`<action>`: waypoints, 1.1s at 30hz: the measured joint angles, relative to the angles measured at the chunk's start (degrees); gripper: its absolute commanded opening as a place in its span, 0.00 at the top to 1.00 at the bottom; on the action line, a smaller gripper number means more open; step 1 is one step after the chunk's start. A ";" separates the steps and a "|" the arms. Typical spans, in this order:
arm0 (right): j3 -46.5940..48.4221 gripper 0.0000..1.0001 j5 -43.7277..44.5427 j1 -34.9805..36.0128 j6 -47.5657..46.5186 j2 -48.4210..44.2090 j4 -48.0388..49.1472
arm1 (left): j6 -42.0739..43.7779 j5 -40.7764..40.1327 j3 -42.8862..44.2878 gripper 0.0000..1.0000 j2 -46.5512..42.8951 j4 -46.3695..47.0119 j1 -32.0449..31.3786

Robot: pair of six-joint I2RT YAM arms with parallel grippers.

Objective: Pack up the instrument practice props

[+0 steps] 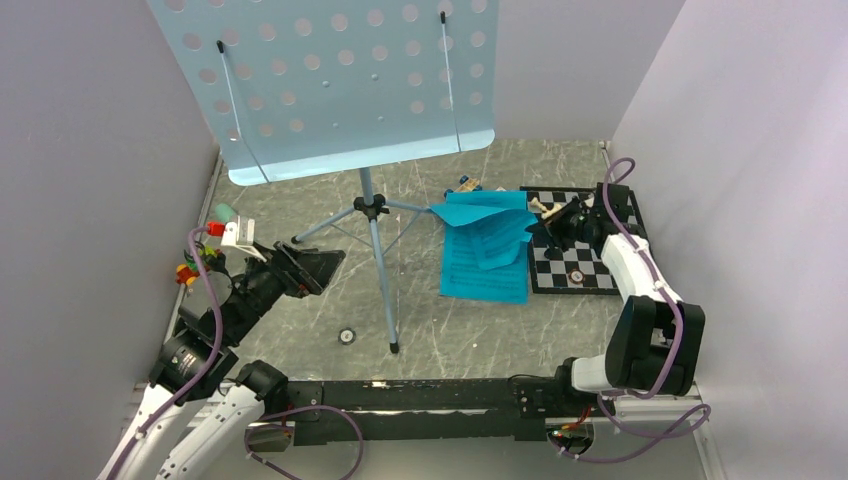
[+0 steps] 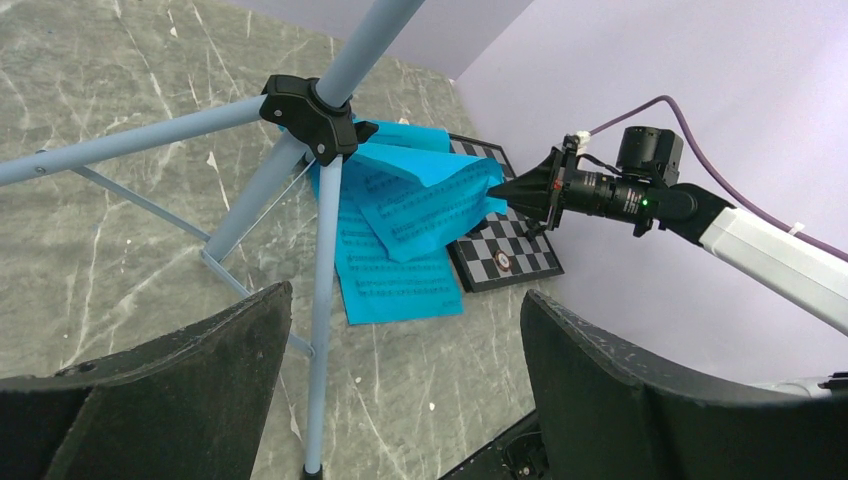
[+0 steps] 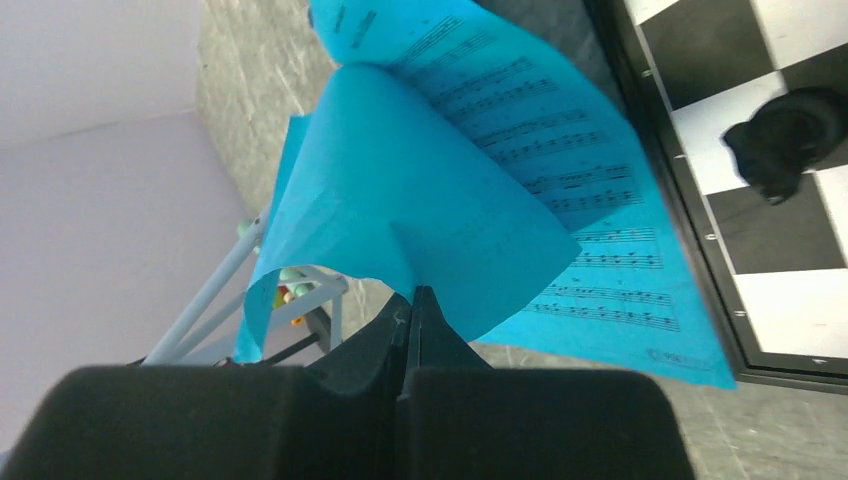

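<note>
Though left pincer (image 2: 405,296) agape, right pincer (image 3: 412,302) tight on music sheet (image 3: 440,190) — grey marbled table (image 1: 455,335), lilac walls (image 1: 90,150).

Two robot arms in black and white. The left tool (image 1: 308,268) has broad matte-black fingers (image 2: 180,390) with a grainy, speckled surface. Behind it come a black cylindrical wrist and white lower links. The right tool (image 1: 560,222) tapers to a thin black wedge. Just behind that is a ribbed black barrel with a small green light (image 2: 645,201), then a boxy white link (image 1: 627,264). A purple cable (image 2: 655,99) loops along each arm.
</note>
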 measured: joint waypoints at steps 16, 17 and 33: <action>0.39 0.94 5.31 -2.58 -6.86 5.42 -2.60 | -0.22 0.00 -2.45 0.12 -0.13 0.31 0.00; 0.09 0.91 5.33 -3.08 -7.10 5.95 -2.38 | -0.24 0.00 -2.71 0.12 -0.13 0.31 0.00; 1.01 0.49 8.37 -4.42 -10.71 10.08 -3.63 | -0.52 0.13 -5.44 0.12 0.17 2.05 0.00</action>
